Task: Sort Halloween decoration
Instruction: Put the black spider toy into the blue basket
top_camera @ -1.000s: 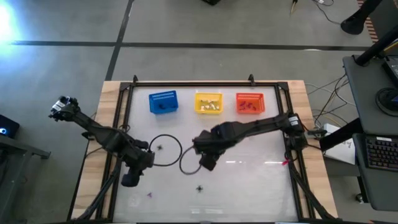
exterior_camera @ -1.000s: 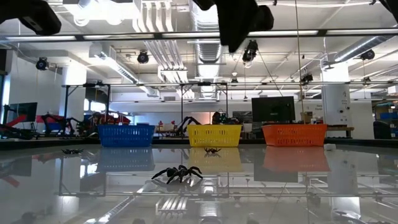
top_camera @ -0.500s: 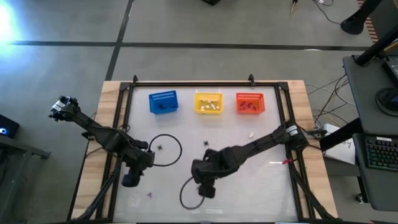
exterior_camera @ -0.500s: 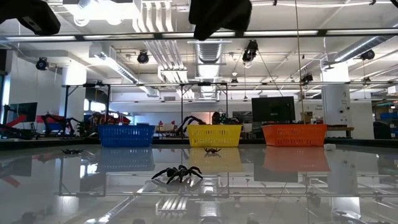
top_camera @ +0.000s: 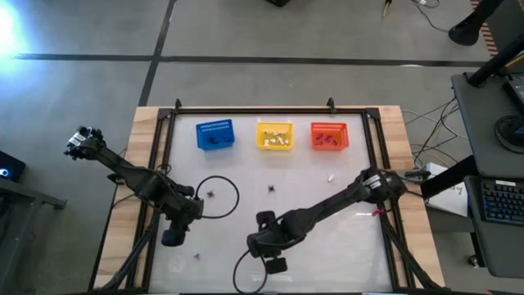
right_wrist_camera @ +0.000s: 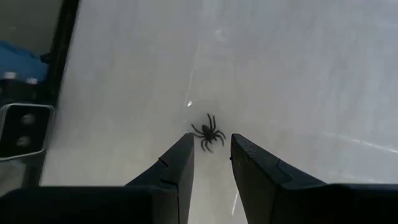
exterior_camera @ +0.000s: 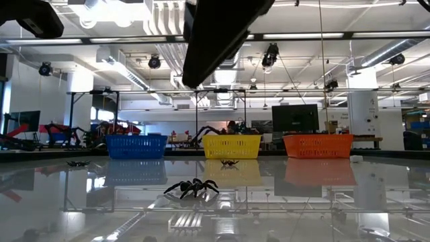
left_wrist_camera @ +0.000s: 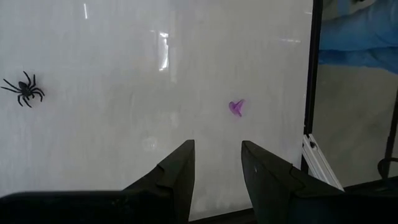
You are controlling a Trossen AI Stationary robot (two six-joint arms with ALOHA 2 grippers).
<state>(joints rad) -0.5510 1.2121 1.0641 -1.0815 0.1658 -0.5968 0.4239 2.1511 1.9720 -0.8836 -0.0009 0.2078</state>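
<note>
Table (top_camera: 344, 238) near edge | right gripper (right_wrist_camera: 211, 163) jaws apart over spider (right_wrist_camera: 208, 132)

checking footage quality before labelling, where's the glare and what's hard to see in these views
High view: bright flare at the upper left corner; the table looks washed out. Low view: the glossy surface mirrors the blue basket, yellow basket, orange basket and ceiling lights; a dark arm blurs across the top. Right wrist view: a streak of glare runs beside the black spider, which stays readable.
</note>
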